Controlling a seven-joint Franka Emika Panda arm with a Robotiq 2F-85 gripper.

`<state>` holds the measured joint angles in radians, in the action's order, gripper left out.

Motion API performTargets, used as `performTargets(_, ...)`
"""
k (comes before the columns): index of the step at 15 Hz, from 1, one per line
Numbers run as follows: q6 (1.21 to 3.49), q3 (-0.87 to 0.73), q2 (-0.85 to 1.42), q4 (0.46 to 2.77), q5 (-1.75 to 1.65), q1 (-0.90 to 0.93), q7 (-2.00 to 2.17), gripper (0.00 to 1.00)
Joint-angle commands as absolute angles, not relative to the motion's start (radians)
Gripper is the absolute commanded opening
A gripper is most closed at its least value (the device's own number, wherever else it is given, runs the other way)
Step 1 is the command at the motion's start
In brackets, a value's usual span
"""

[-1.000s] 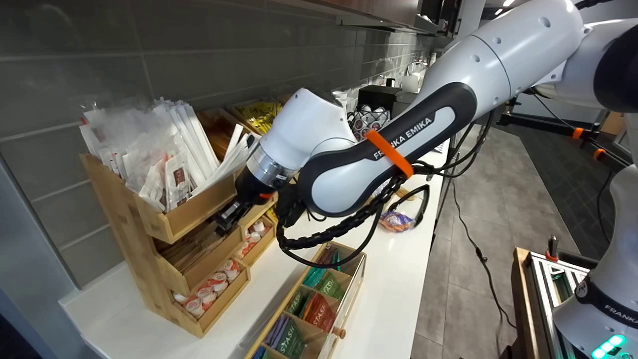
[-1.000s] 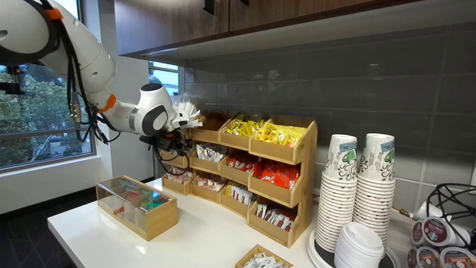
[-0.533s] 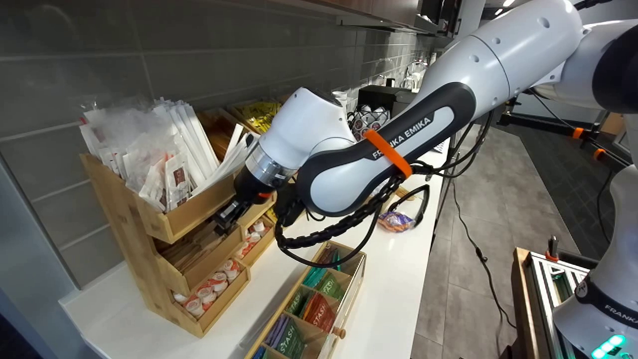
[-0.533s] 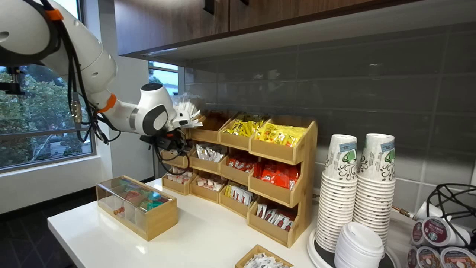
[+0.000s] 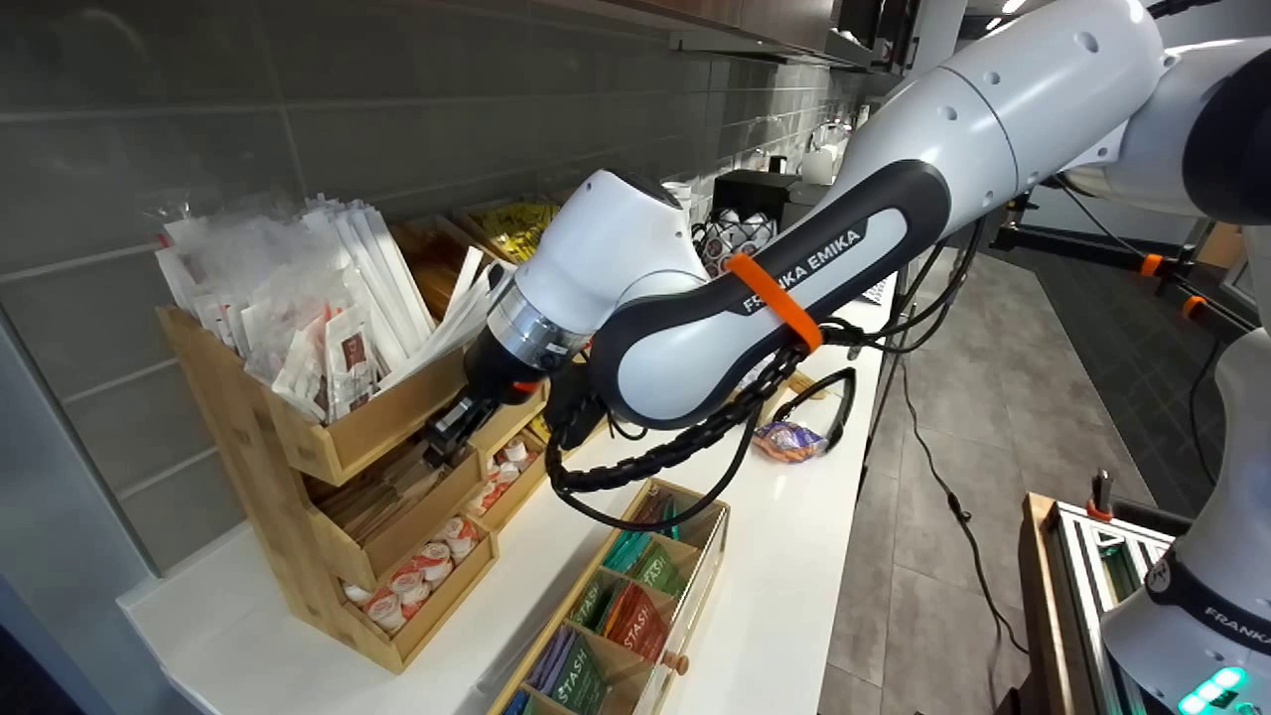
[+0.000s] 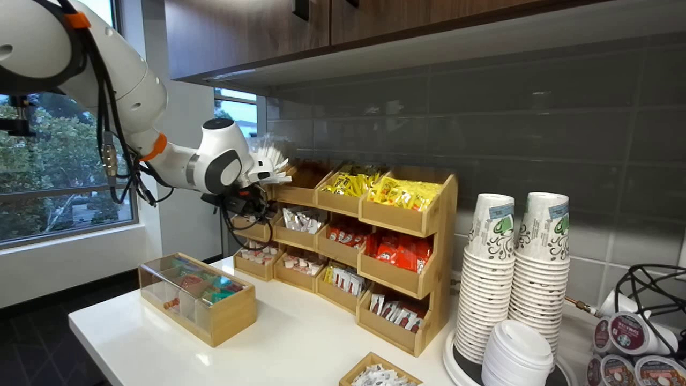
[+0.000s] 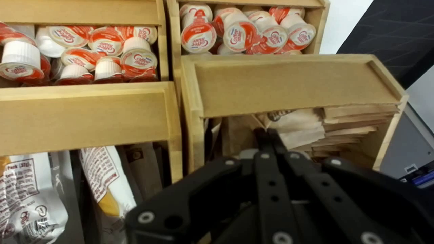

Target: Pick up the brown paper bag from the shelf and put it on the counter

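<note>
Narrowed on a brown paper bag (image 7: pixel 294 126), the black pincer (image 7: pixel 266 131) edges up in the tiered light-wood rack (image 5: pixel 425 523), lift likely begun.

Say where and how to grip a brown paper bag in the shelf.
I'd pinch the exposed edge of a brown paper bag, probably coming from the open front, over the bin's front board: the bags are thin and layered, edges facing that way, while the upper bin sits above them.
</note>
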<state>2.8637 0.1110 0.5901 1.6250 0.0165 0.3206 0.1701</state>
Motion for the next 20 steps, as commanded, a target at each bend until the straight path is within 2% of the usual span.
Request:
performTargets(1, 2.903, 0.131, 0.581, 1.624, 0.038, 0.308, 0.172, 0.01)
performTargets(10, 3.0, 0.17, 0.564, 1.636, 0.089, 0.285, 0.171, 0.01)
performTargets(17, 2.961, 0.171, 0.566, 1.635, 0.084, 0.282, 0.162, 0.01)
performTargets(20, 2.941, 0.158, 0.569, 1.635, 0.072, 0.288, 0.158, 0.04)
